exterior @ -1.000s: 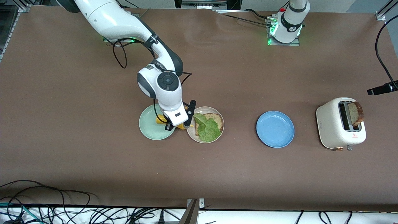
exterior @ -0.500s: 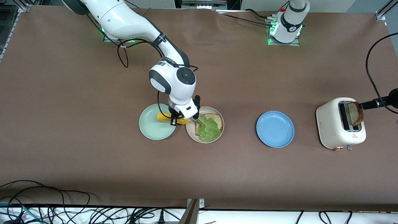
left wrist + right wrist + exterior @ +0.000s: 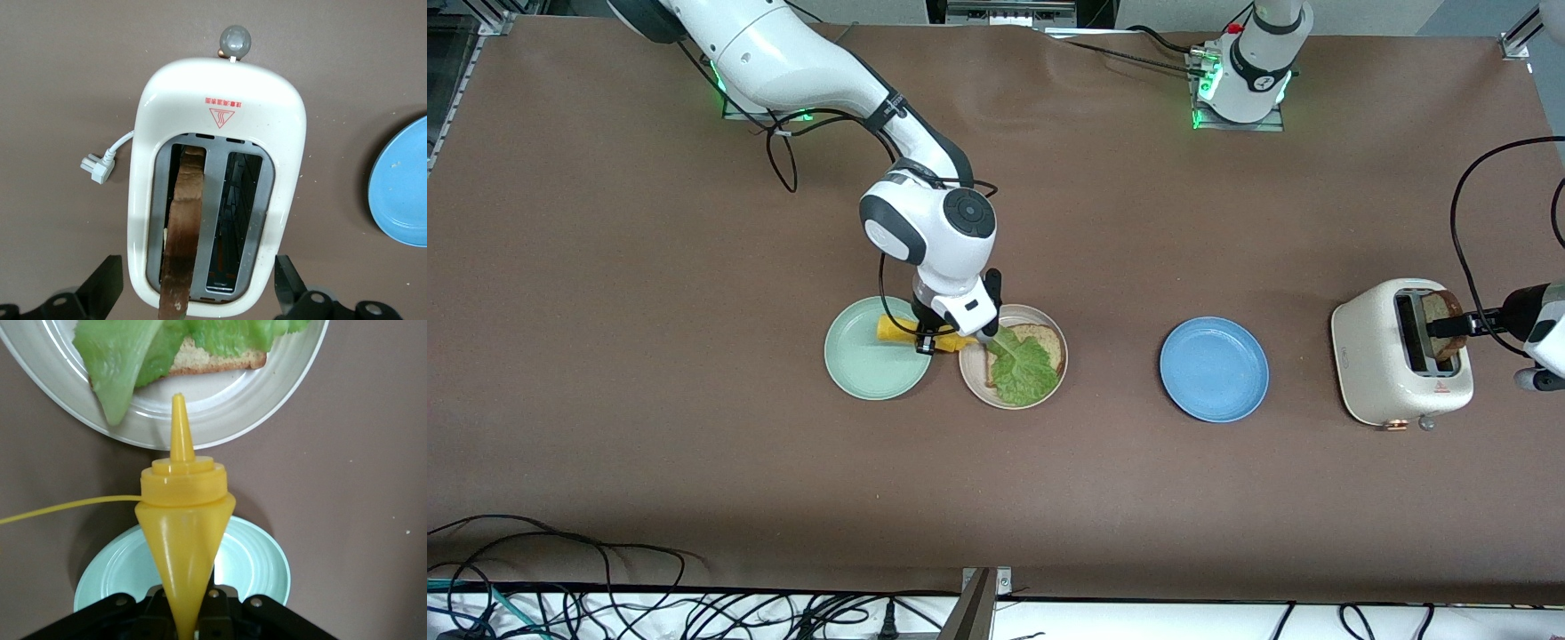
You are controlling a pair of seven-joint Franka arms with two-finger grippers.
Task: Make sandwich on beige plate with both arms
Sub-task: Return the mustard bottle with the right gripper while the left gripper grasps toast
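Observation:
The beige plate holds one brown bread slice with a green lettuce leaf on top. My right gripper is shut on a yellow squeeze bottle, held level over the gap between the mint plate and the beige plate. In the right wrist view the bottle points its nozzle at the beige plate's rim, just short of the lettuce. A second bread slice stands in the toaster. My left gripper is open above the toaster, its fingers spread over this slice.
A mint green plate lies beside the beige plate, toward the right arm's end. A blue plate lies between the beige plate and the toaster. The toaster's loose plug lies on the brown table beside it. Cables run along the table's near edge.
My right gripper carried the yellow bottle from over the mint plate toward the beige plate. My left gripper came in from the table's end and now hangs over the toaster's bread slice.

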